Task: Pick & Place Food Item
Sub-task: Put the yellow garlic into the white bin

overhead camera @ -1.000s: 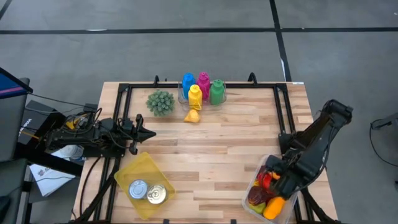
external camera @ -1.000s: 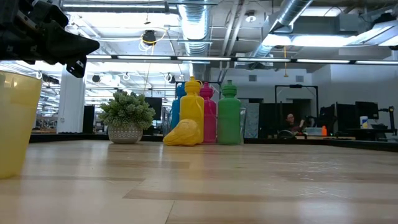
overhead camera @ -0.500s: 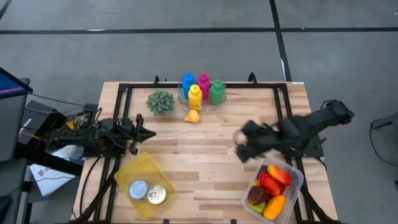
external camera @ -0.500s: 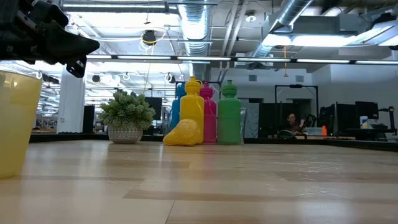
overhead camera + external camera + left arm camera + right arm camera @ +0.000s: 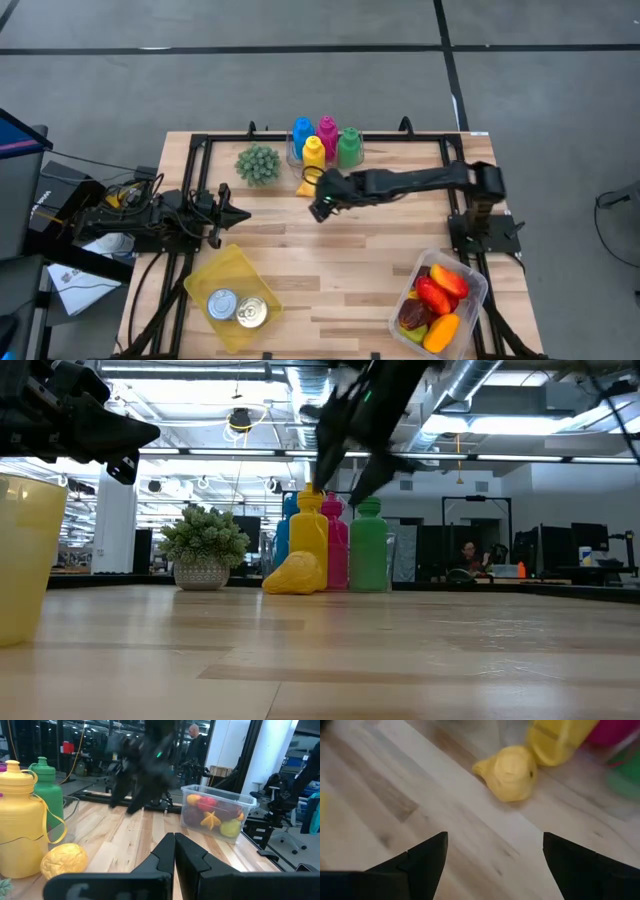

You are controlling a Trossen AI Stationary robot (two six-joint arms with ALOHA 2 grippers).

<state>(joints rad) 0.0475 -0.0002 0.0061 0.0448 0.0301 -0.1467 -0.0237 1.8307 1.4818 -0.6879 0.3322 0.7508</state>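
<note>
Item: yellow lemon (image 5: 309, 187), food piece, lying on the worktop (image 5: 340, 250) at its far edge, touching or just beside the yellow bottle (image 5: 313, 154) in the cluster of coloured bottles. Right gripper (image 5: 320, 205): fingers spread wide, empty, poised above the worktop just on the near side of the lemon; the lemon lies ahead of it and between the lines of its two fingers, pointed tip turned away from the bottles. Right arm clearly the nearer. Left gripper (image 5: 238, 213): pressed together, parked at the left edge just beyond the yellow bin (image 5: 205, 284). Judged next need: a short advance and descent to straddle the lemon.
</note>
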